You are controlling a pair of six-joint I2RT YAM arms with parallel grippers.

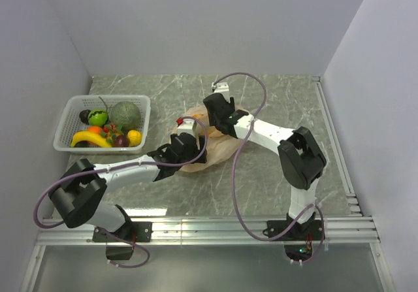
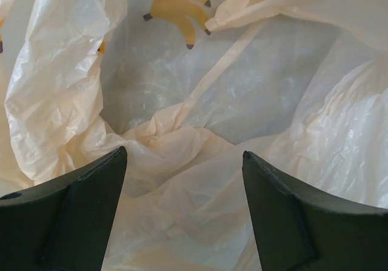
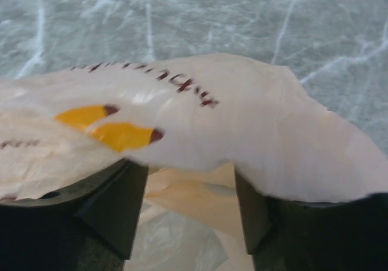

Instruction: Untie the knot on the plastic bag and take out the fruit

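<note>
The pale-orange plastic bag [image 1: 219,149] lies crumpled on the table's middle, under both grippers. My left gripper [image 1: 186,153] is open just above its film [image 2: 182,143], looking into loose, spread folds with printed bananas. My right gripper [image 1: 210,117] is open at the bag's far side, and a flap of film [image 3: 242,125] drapes over its fingertips. No tied knot shows, only a loose twisted strand [image 2: 242,10]. The banana [image 1: 91,138], orange [image 1: 95,130], plump yellow piece [image 1: 134,136] and dark purple one [image 1: 120,141] lie in the white basket [image 1: 70,106].
The basket stands at the left and also holds a grey-green melon [image 1: 125,115] and a bright green fruit [image 1: 98,117]. Grey walls close the table at the left, back and right. A metal rail [image 1: 209,227] runs along the near edge.
</note>
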